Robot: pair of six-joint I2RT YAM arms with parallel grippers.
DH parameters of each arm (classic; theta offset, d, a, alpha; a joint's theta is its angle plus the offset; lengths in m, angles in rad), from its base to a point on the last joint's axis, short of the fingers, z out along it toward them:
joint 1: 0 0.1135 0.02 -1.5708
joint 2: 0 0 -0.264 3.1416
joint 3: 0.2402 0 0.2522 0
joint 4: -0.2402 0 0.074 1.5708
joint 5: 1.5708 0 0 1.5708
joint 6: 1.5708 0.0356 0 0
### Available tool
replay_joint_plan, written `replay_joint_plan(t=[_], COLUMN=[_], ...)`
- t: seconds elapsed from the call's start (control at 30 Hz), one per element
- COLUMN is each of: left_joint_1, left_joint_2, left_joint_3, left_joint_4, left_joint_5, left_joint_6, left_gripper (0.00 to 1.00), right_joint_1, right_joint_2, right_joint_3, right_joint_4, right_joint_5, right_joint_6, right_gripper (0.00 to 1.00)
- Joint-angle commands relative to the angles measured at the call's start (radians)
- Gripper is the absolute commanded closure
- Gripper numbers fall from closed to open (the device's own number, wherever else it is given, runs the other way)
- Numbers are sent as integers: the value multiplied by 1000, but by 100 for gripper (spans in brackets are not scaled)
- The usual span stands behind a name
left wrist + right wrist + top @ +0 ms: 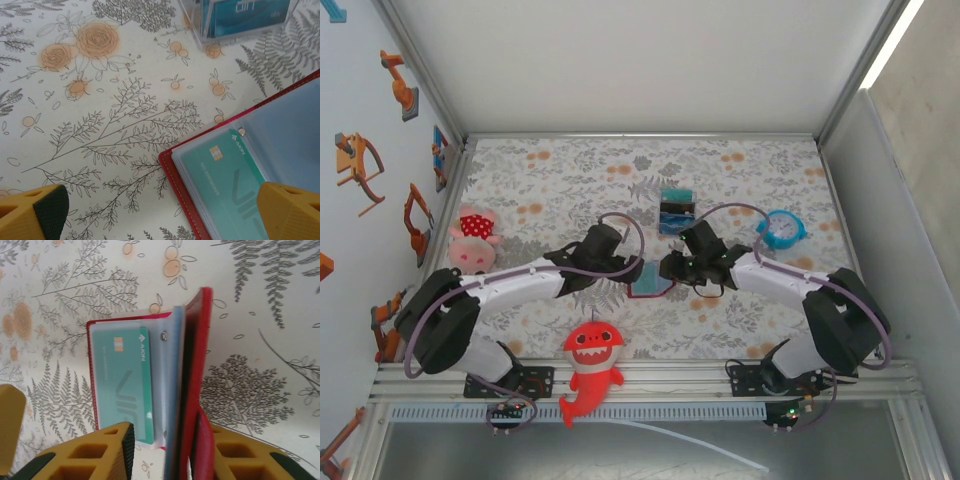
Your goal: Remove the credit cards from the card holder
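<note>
Floral table [540,190]: credit card [122,380] long axis points at your right claw [172,440], jaws apart astride card holder [197,365] cover; left claw [165,200] wide.

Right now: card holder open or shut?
Open: the card holder has one cover flat, a teal card showing in its sleeve; the other cover stands upright between the right gripper's fingers.

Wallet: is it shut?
No, the wallet is open, and a teal card shows inside it.
</note>
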Motion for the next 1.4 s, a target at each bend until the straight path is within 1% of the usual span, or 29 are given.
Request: replay_joint_plan(t=[0.0, 0.2, 0.5, 0.77, 0.9, 1.03, 1.17, 1.23, 1.3, 1.37], left_joint_1=[-23, -36, -44, -44, -44, -44, -45, -47, -51, -58], left_joint_2=[35, 76, 120, 168, 181, 195, 201, 203, 202, 203], left_joint_3=[42, 46, 41, 43, 45, 48, 51, 51, 53, 55], left_joint_4=[11, 8, -20, -28, -43, -55, -59, -64, -72, -80], left_joint_5=[-41, -54, -95, -119, -141, -146, -138, -137, -137, -137], left_joint_6=[42, 48, 42, 32, 28, 27, 25, 23, 23, 23], left_gripper=[3, 3, 3, 3, 3, 3, 3, 0, 4, 10], right_joint_1=[-18, -31, -31, -28, -17, 1, 8, 7, 8, 8], right_joint_2=[-44, -113, -121, -200, -220, -180, -93, -50, -9, 32], right_joint_3=[-12, -18, -9, 55, 61, 53, 35, 24, 16, 15], right_joint_4=[-58, -125, -134, -291, -321, -286, -192, -140, -93, -69], right_joint_5=[59, 109, 116, 242, 260, 239, 174, 138, 110, 98], right_joint_6=[-22, -45, -42, -62, -61, -51, -31, -17, -8, -3], right_gripper=[65, 65, 68, 67, 65, 65, 67, 68, 68, 70])
